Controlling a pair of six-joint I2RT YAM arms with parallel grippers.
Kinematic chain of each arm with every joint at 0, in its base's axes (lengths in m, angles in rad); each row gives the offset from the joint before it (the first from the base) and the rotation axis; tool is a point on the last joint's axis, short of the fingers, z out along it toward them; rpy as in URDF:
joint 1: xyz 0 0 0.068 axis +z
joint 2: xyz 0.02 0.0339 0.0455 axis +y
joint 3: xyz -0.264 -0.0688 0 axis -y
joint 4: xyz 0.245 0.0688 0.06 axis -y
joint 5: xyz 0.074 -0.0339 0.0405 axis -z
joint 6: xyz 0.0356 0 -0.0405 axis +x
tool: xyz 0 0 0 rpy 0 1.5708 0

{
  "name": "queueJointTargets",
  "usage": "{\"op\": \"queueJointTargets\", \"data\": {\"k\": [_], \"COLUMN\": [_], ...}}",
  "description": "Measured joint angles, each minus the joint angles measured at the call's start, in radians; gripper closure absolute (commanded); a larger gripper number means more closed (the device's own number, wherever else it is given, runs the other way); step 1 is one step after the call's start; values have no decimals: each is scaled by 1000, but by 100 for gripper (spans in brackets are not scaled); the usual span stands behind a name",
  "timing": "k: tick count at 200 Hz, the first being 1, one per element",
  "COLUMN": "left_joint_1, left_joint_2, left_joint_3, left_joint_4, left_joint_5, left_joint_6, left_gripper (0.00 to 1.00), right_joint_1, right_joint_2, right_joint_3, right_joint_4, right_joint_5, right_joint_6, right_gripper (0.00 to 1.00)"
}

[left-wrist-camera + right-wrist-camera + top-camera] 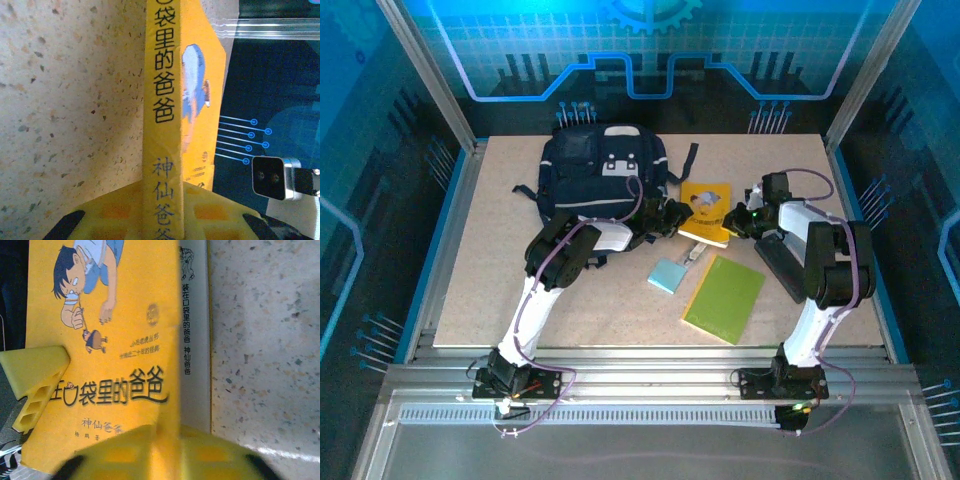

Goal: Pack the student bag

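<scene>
Closest to me, the left arm (pixel 542 285) and right arm (pixel 828 268) rise from the near edge of the speckled table (pixel 490 270) and lean in toward each other. Between them a lime-green book (pixel 724 297) lies flat on the table. Just beyond its left corner sits a small pale-blue pad (pixel 667 275). Under the right arm there is a dark flat object (pixel 782 262) I can't identify. A little farther on, both grippers meet at a yellow picture book (pixel 708 200) with a cartoon boy on its cover. The left gripper (pixel 677 218) comes at it from the left. In the left wrist view its yellow lattice fingers (pixel 116 210) sit tight against both sides of the spine, pinching the book. The right gripper (pixel 733 222) reaches it from the right. Its fingers (pixel 125 452) show as a blur at the book's lower edge, so I can't tell whether those jaws are gripping or parted. I also can't tell whether the book is touching the table. Farthest back, the student bag (pixel 588 175) lies flat on the far left-centre of the table, its dark navy fabric crossed by pale stripes. It is just left of the yellow book and partly behind the left arm's wrist.
</scene>
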Motion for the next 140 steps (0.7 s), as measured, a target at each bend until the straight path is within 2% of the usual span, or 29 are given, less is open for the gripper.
{"op": "queueJointTargets", "data": {"k": [8, 15, 19, 76, 140], "left_joint_1": [-2, -5, -7, -48, -20], "left_joint_2": [0, -2, -4, -129, -275], "left_joint_3": [8, 15, 19, 45, 14], "left_joint_4": [-9, -15, -18, -68, -44], "left_joint_5": [-1, -1, -1, -30, -184], "left_joint_6": [0, 0, 0, 21, 42], "left_gripper": [100, 100, 100, 100, 100], "right_joint_1": [2, 6, 8, 57, 232], "right_joint_2": [-16, -39, -53, -323, -454], "right_joint_3": [0, 0, -1, -27, -169], "right_joint_4": [-17, -32, -38, -63, 94], "right_joint_5": [6, 14, 19, 37, 65], "right_joint_6": [6, 12, 18, 129, 424], "right_gripper": [25, 3, 0, 0, 0]}}
